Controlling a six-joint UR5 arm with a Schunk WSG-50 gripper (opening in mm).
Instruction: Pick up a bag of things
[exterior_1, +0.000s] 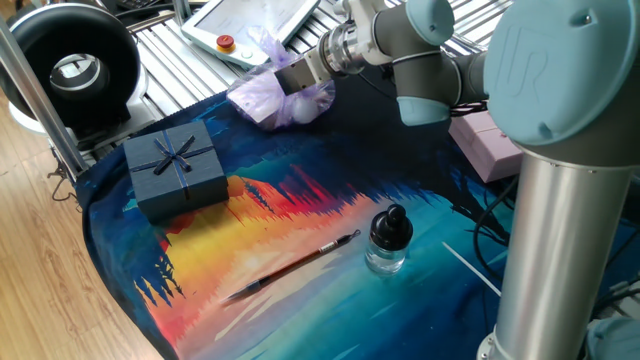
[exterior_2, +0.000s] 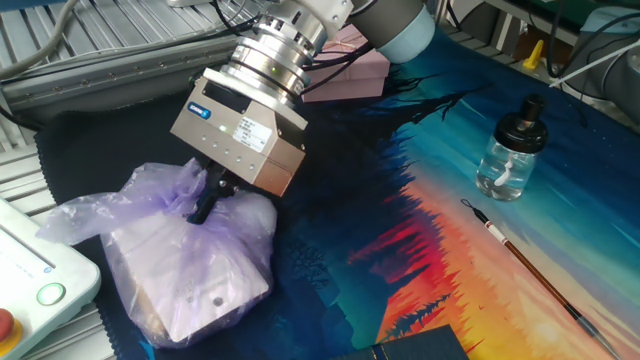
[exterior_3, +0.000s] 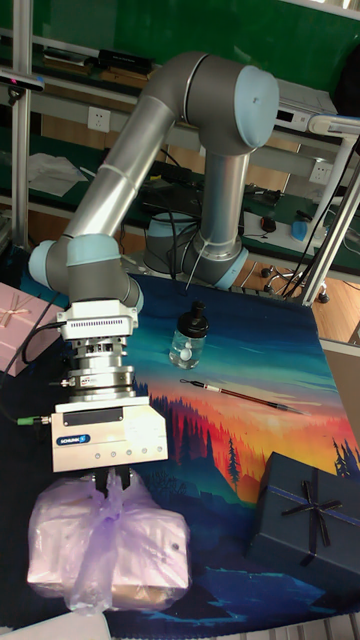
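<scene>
The bag of things (exterior_2: 190, 265) is a pale lilac, wrinkled plastic bag holding a boxy pale object, at the mat's edge by the metal rack. It also shows as the lilac bag (exterior_1: 290, 98) and as the bag (exterior_3: 110, 545) at the bottom of the tall view. My gripper (exterior_2: 208, 200) points down over it, its dark fingers shut on the bag's gathered, twisted neck. The gripper (exterior_3: 112, 484) pinches the neck from above; the gripper (exterior_1: 283, 82) largely covers the bag's top. The bag's bottom looks to be on the mat.
A dark blue box with a bow (exterior_1: 175, 168) sits at the mat's left. A glass bottle with black cap (exterior_2: 510, 152) and a thin brush (exterior_2: 528, 268) lie mid-mat. A pink box (exterior_2: 350, 68) is behind the arm. A white pendant (exterior_2: 30, 280) lies beside the bag.
</scene>
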